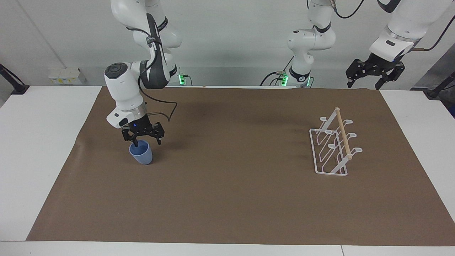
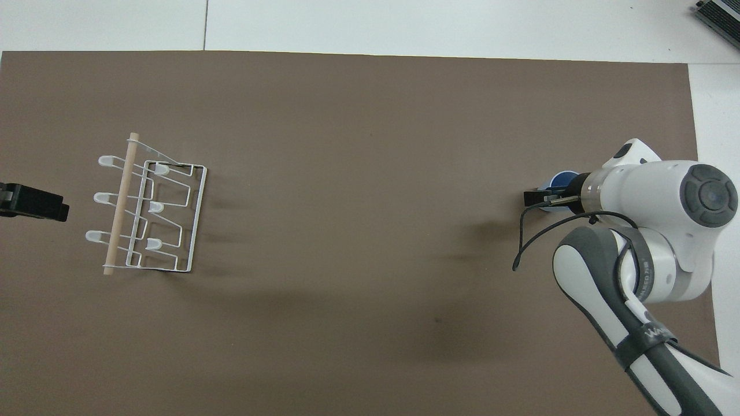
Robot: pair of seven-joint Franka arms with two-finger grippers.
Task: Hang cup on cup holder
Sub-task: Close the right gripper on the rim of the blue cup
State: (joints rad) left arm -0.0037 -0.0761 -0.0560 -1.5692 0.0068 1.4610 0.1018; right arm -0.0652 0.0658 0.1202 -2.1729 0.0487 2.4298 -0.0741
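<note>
The light-blue cup [image 1: 141, 155] stands upright on the brown mat toward the right arm's end of the table. My right gripper [image 1: 146, 143] is open and low over its rim. One fingertip dips into the cup's mouth and the other hangs outside the rim. In the overhead view the right wrist covers most of the cup [image 2: 561, 179]. The white wire cup holder [image 1: 332, 151] [image 2: 151, 215] with its wooden rod stands toward the left arm's end. My left gripper [image 1: 364, 84] waits open, raised above the mat's edge by the holder, holding nothing.
A brown mat [image 1: 227, 199] covers most of the white table [image 1: 35, 142]. The right arm's cable [image 2: 535, 237] loops out beside the wrist. Only the left gripper's black tip [image 2: 34, 203] shows at the overhead view's edge.
</note>
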